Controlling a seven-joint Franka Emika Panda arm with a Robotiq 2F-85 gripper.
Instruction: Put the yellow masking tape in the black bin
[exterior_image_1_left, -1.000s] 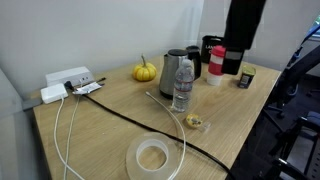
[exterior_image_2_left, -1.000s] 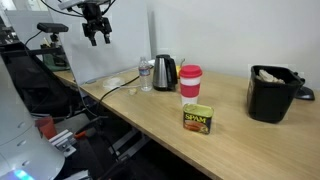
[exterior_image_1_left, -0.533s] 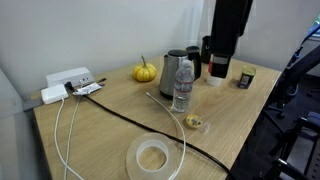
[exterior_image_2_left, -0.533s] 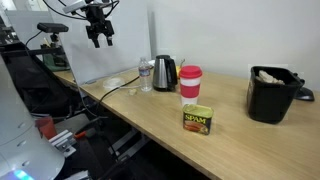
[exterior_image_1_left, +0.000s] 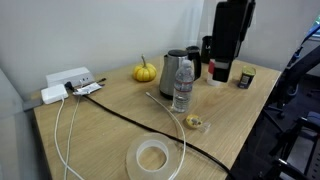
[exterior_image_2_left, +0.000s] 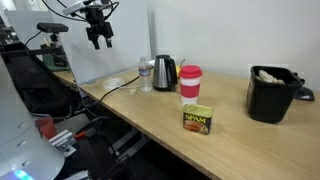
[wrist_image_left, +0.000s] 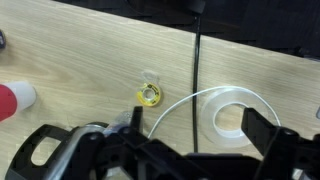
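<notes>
Approach is the step in hand, judging by the layout: the gripper (exterior_image_2_left: 98, 40) hangs high above the worktop (exterior_image_1_left: 105, 145), its fingers spread wide and empty. The yellow masking tape (wrist_image_left: 150, 96) lies flat on the pale wood-grain surface, almost straight below the wrist camera. It is a small bright ring with a pale hollow centre. In an exterior view it sits near the worktop's front edge (exterior_image_1_left: 195, 122), just beside the foot of a clear plastic water bottle (exterior_image_1_left: 183, 85).

A thin black cable (wrist_image_left: 197, 60) runs close past the small ring. Beyond the cable lies a far larger roll of translucent tape (wrist_image_left: 240, 115), glossy and pale. The black bin (exterior_image_2_left: 270, 100), a matte, straight-walled tub, stands at the far end of the worktop, well apart from the tape.

The next move probably calls for a straight descent with the fingers bracketing the ring across its width. The roll is low and flat, so the fingertips would need to come nearly down to the wood. They should stay clear of the cable, which could snag or drag. The ring looks light and rigid enough for a gentle pinch.
</notes>
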